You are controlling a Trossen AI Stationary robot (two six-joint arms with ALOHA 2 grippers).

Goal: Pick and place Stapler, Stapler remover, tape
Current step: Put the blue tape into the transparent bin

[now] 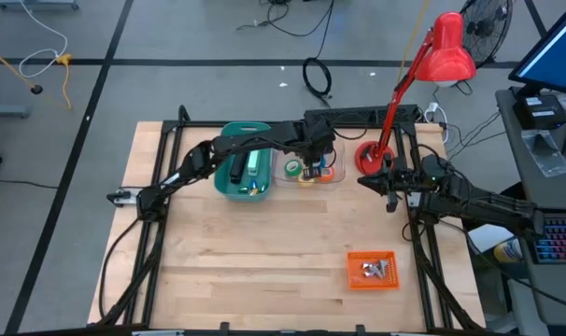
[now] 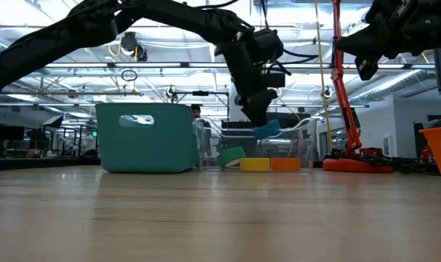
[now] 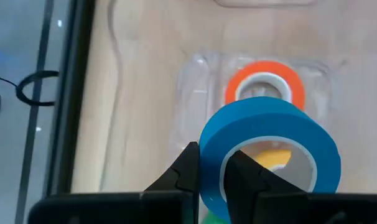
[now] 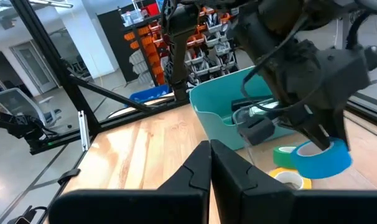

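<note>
My left gripper (image 3: 211,160) hangs over a clear plastic tray (image 1: 332,175) at the table's far middle and is shut on the blue tape roll (image 3: 269,146). The blue roll (image 2: 268,129) shows clear of the other rolls in the low view. Flat on the tray floor lie the orange-red roll (image 3: 263,84) and the yellow roll (image 2: 255,164), while the green roll (image 2: 231,155) leans tilted. A teal bin (image 1: 245,174) left of the tray holds long objects, one green. My right gripper (image 4: 210,160) is shut and empty, in the air near the table's right side (image 1: 391,186). My left gripper pinches the blue roll's wall (image 3: 208,163), one finger (image 3: 187,167) outside the ring and one finger (image 3: 246,175) inside its hole. The fingers come from above, pointing down. The roll is lifted clear above the tray and hangs tilted below the fingers.
A red desk lamp stands with its base (image 1: 372,156) right of the clear tray and its pole slanting up. An orange tray (image 1: 372,270) with small metal items sits at the near right. Bare wood lies across the near and left table. Black frame rails run along both sides.
</note>
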